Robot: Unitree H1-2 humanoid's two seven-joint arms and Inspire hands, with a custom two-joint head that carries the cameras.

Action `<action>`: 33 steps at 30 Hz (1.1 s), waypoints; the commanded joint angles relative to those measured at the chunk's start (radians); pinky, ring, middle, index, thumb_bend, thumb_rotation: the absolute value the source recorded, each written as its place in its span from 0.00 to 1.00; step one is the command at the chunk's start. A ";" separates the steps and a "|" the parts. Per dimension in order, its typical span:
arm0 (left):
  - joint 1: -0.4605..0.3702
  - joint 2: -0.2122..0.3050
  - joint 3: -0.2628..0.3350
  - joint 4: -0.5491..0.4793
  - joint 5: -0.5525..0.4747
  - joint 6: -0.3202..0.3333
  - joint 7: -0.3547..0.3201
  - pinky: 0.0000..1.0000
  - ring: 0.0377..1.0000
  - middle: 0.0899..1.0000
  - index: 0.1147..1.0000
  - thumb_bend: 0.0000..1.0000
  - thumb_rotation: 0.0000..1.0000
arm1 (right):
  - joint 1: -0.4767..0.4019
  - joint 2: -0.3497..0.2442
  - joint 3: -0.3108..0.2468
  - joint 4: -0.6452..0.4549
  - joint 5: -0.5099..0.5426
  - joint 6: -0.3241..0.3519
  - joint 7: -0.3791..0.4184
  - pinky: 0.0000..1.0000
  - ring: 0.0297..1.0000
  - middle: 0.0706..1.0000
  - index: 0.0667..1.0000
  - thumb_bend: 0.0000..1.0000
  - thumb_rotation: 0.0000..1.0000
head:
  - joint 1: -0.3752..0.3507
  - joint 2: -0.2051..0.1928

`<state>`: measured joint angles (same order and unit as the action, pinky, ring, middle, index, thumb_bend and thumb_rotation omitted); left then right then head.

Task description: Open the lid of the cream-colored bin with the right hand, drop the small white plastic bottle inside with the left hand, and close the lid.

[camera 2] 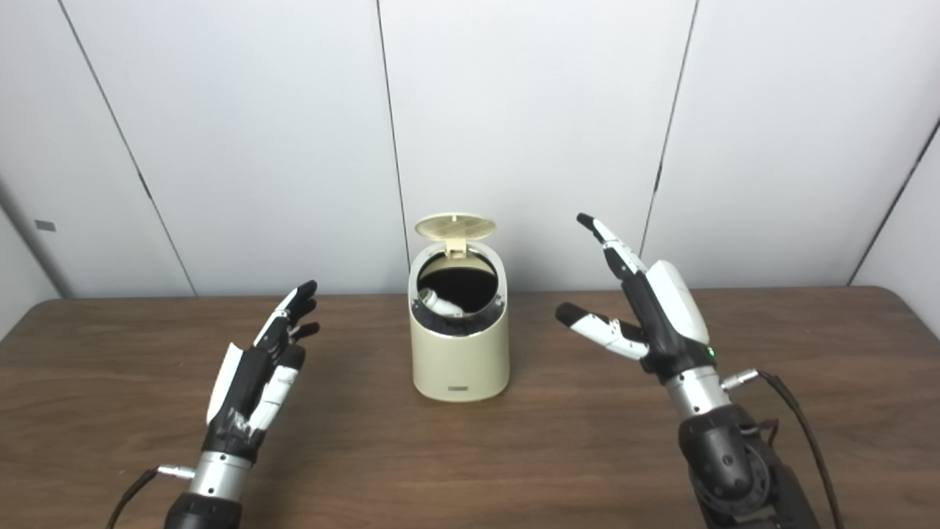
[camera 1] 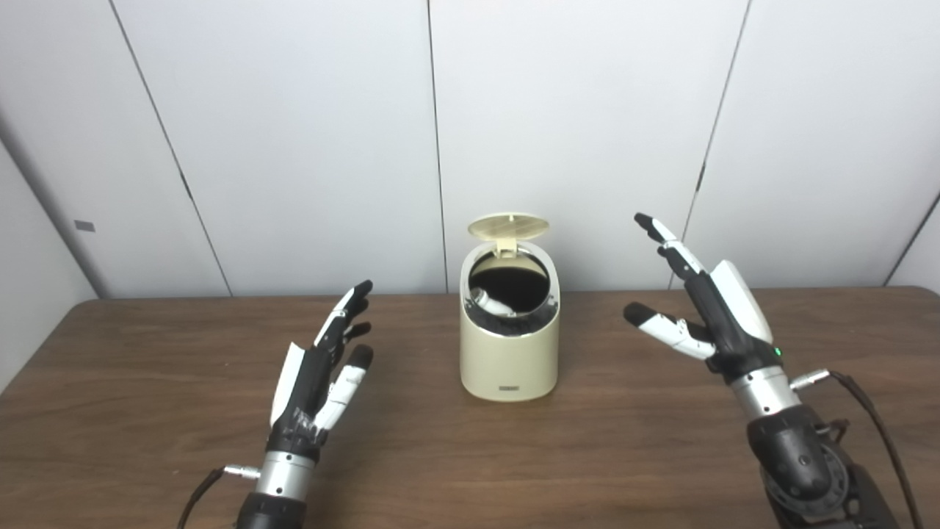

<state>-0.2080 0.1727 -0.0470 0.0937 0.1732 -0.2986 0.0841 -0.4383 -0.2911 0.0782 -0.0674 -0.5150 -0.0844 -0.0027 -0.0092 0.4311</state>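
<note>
The cream-colored bin point(camera 1: 508, 360) stands at the middle of the brown table, near the back. Its round lid point(camera 1: 509, 227) is tipped up and open behind the mouth. The small white plastic bottle point(camera 1: 490, 302) lies inside the dark opening, leaning against the left inner wall. My left hand point(camera 1: 323, 371) hovers open over the table to the left of the bin, holding nothing. To the right of the bin my right hand point(camera 1: 698, 308) is raised and open, fingers spread toward the lid, apart from the bin.
The table point(camera 1: 470, 455) stretches wide to both sides and toward me. White wall panels point(camera 1: 294, 132) stand right behind its far edge. Cables point(camera 1: 874, 419) trail from both wrists.
</note>
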 commanded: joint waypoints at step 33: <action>-0.025 -0.075 0.029 0.001 0.135 -0.007 0.061 0.87 0.94 0.94 0.88 0.67 1.00 | -0.294 0.004 0.152 0.040 -0.142 0.183 0.212 0.94 1.00 1.00 0.83 0.87 0.97 | 0.018 0.003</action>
<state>-0.1924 0.0989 -0.0214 0.1330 0.3014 -0.2933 0.1252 -0.6941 -0.2790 0.2340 0.0043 -0.6524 0.1009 0.2088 0.0077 0.4341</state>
